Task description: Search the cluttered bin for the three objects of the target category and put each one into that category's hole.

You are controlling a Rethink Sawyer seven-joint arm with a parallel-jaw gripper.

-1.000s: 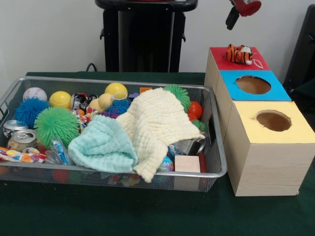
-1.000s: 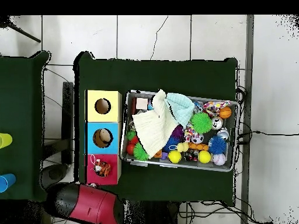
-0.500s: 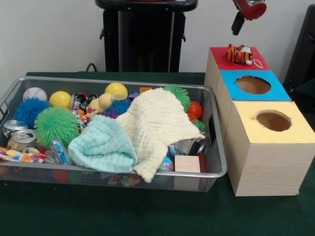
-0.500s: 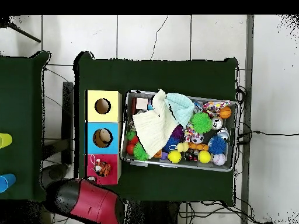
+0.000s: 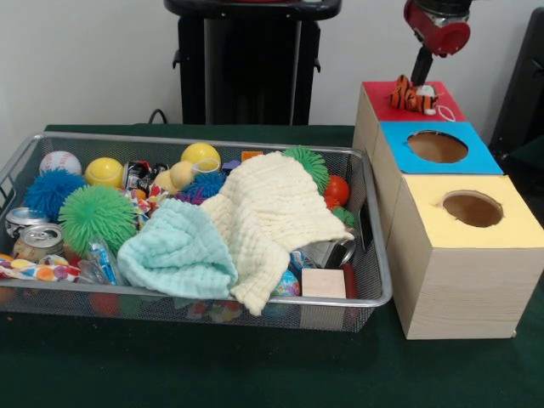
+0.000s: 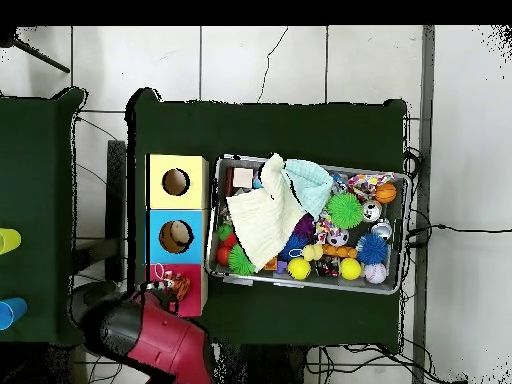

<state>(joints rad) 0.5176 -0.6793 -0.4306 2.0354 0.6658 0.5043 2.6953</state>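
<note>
Tiger toy lies on the red box, covering the spot where that box's hole should be, which suggests it is lodged at the opening rather than dropped through. The end effector hangs just above it, probably to push or re-grip it; it is clenched shut. The blue box and yellow box stand in line beside it with open holes, and the overhead view shows something already inside the blue one. In the wire bin on the green bench, a cream cloth and a mint cloth drape over balls and toys, likely hiding further targets.
</note>
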